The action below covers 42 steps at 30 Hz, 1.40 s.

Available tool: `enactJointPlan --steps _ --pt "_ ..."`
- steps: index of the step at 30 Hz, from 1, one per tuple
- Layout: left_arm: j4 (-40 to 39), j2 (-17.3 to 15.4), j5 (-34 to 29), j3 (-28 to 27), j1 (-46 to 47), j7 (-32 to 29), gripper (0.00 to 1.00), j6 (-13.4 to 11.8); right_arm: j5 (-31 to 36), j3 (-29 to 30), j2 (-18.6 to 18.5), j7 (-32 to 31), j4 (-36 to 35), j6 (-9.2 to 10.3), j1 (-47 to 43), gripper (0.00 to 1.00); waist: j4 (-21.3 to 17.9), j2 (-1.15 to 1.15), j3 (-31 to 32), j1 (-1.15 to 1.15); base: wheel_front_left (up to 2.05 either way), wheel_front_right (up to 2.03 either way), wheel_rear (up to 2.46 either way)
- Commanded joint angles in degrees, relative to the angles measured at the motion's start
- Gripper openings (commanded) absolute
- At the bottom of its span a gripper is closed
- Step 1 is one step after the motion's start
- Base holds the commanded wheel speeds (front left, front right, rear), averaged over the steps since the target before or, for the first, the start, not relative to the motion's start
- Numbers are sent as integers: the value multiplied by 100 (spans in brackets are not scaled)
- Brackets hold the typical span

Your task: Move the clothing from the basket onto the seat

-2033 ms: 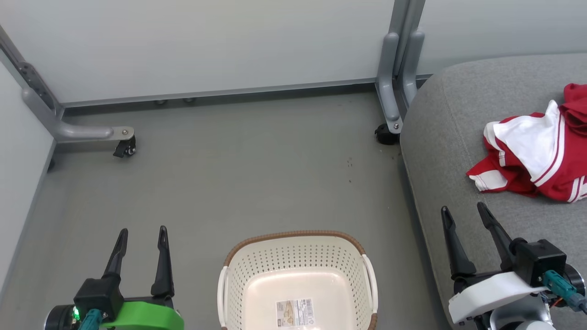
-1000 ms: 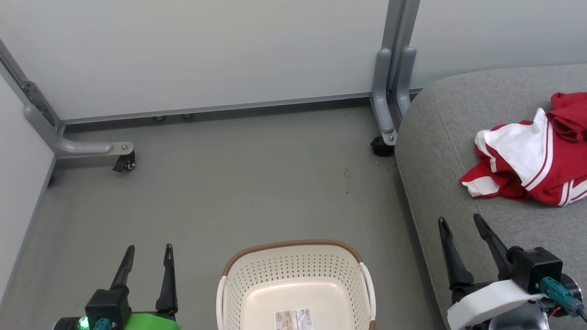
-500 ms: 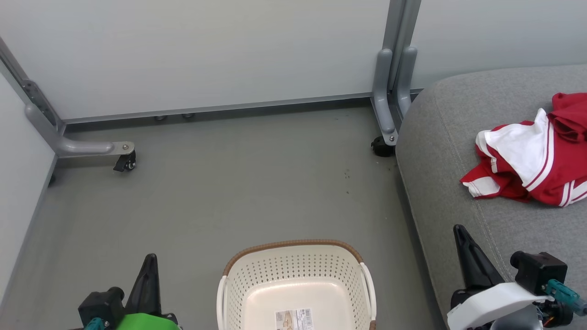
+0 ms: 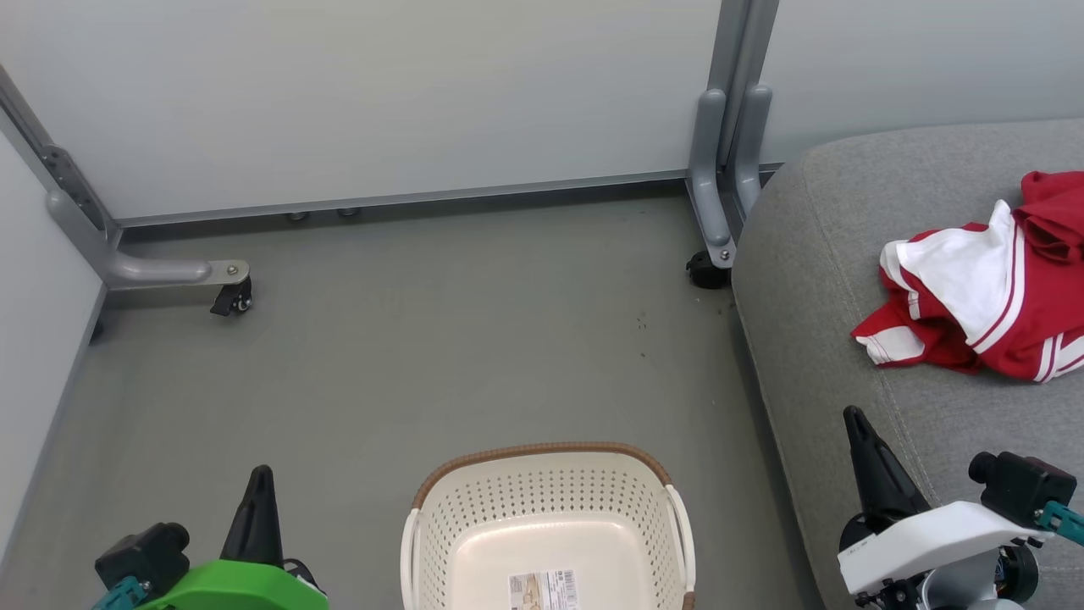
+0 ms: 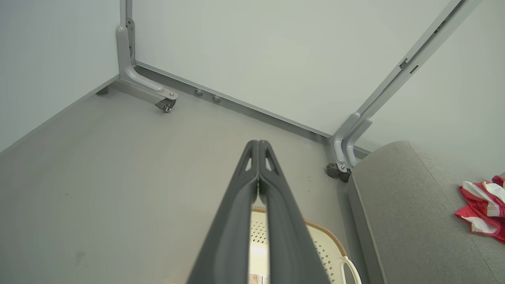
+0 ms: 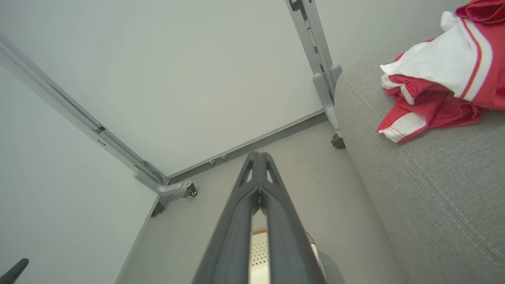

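Both sets of fingers are pressed together now, where a second ago they stood spread. My left gripper [image 4: 260,474] is held well above the floor [image 4: 423,356], holding nothing. My right gripper [image 4: 851,417], equally empty-handed, is above the near edge of the seat [image 4: 813,254]. Red-and-white clothing [image 4: 987,296] lies heaped on the seat. The basket [image 4: 542,496] stands on the floor between my grippers.

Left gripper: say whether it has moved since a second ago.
Yes. Against the unmoved laundry basket, the left gripper has shut and sunk slightly toward the view's bottom edge.
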<state>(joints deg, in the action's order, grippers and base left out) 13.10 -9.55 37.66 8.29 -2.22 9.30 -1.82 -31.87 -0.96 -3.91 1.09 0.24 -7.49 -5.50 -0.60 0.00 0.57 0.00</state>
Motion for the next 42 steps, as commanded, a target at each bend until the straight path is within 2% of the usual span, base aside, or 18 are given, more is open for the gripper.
enactJointPlan --steps 1,19,42 --pt "-73 5 223 -94 209 -46 0 53 -257 18 -30 -8 -17 -1 166 0 1 0 -1 0 0 0 0" --pt "-37 168 1545 -444 388 -428 0 277 -1805 89 -86 -103 320 -1 430 0 11 0 -14 0 0 0 0" --pt "9 341 2919 -810 567 -834 0 513 -3383 205 -112 -241 683 -1 685 0 24 0 -31 0 0 0 0"
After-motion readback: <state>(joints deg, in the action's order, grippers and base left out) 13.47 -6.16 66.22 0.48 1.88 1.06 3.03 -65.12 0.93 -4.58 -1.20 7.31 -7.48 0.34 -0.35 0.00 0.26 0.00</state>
